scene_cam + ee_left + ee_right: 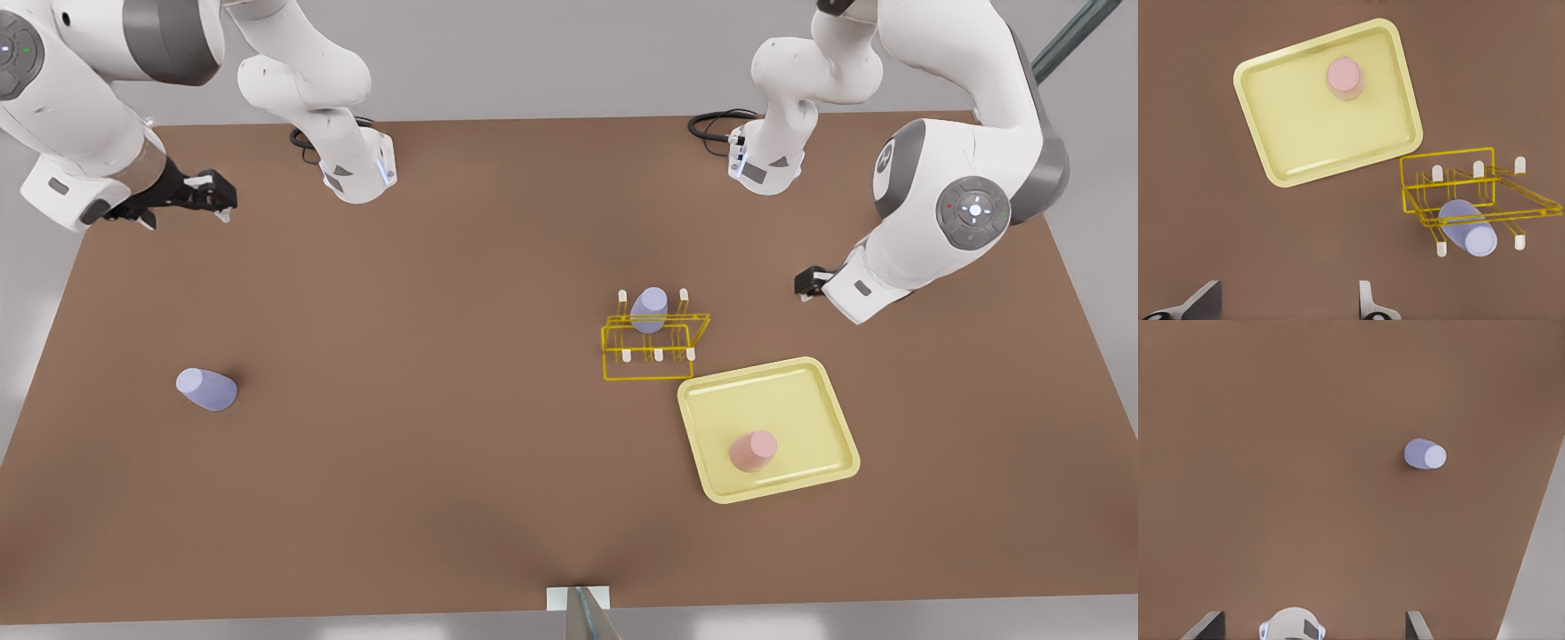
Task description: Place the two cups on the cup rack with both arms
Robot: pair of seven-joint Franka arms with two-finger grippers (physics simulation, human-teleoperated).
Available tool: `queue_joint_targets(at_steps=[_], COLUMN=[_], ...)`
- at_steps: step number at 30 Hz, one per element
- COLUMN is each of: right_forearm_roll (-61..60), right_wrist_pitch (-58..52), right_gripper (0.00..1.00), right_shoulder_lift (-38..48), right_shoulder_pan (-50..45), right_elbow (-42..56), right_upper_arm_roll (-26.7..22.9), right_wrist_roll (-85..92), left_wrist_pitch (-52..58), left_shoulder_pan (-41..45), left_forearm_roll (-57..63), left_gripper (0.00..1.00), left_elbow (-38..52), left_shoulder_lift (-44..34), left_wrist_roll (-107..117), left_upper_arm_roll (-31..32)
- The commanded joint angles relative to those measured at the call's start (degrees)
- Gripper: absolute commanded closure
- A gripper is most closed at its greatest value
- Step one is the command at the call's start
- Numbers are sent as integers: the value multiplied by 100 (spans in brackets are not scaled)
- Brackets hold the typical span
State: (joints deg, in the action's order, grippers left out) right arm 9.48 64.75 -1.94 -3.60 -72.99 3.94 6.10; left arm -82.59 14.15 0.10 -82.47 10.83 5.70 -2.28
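A lavender-blue cup [649, 309] [1468, 230] rests tilted on the yellow wire cup rack [647, 378] [1413, 200], among its white-tipped pegs. The pink cup [753, 450] [1343, 77] stands upside down on the pale-yellow tray [800, 409] [1305, 127]. Another lavender-blue cup [206, 389] [1425, 455] stands upside down on the table at the front view's left. My left gripper [805, 283] [1288, 297] hovers open, right of the rack in the front view. My right gripper [213, 197] [1311, 620] is open, high at the far left, well away from the left cup.
The brown table [427, 293] stretches wide between the left cup and the rack. Both arm bases [360, 169] [766, 164] stand at the far edge with black cables. The tray sits just beside the rack. A table edge [1538, 547] runs near the left cup.
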Motion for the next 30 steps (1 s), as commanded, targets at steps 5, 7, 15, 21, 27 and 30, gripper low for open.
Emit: queue_joint_targets(at_steps=[5, 7, 15, 21, 27, 30], right_forearm_roll=[115, 134, -42, -657, -790, -1238], right_wrist_pitch=[283, 819, 2622, 4704, 6357, 6735], right_gripper=[0, 0, 0, 0, 0, 0], right_shoulder_lift=[-1245, -1879, -2715, -2566, -2302, -2196], right_shoulder_pan=[544, 860, 1643, 2267, 2513, 2636], right_elbow=[66, 66, -22, -1190, -2369, -2940], right_upper_arm_roll=[-139, -183, -166, -166, -166, -166], right_wrist_roll=[-259, -259, 989, 3080, 4725, 4689], left_wrist_pitch=[-967, -1881, -5003, -5171, -5206, -5215], left_shoulder_pan=[0, -53, -114, -114, -88, -114], left_forearm_roll=[-10, -36, -116, -142, -124, -116], left_gripper=[0, 0, 0, 0, 0, 0], left_elbow=[29, 20, -824, -1087, -815, -745], left_shoulder_lift=[823, 1307, 2169, 2266, 2600, 2767], left_wrist_roll=[274, 257, 230, 239, 257, 248], left_upper_arm_roll=[0, 0, 17, 105, 114, 114])
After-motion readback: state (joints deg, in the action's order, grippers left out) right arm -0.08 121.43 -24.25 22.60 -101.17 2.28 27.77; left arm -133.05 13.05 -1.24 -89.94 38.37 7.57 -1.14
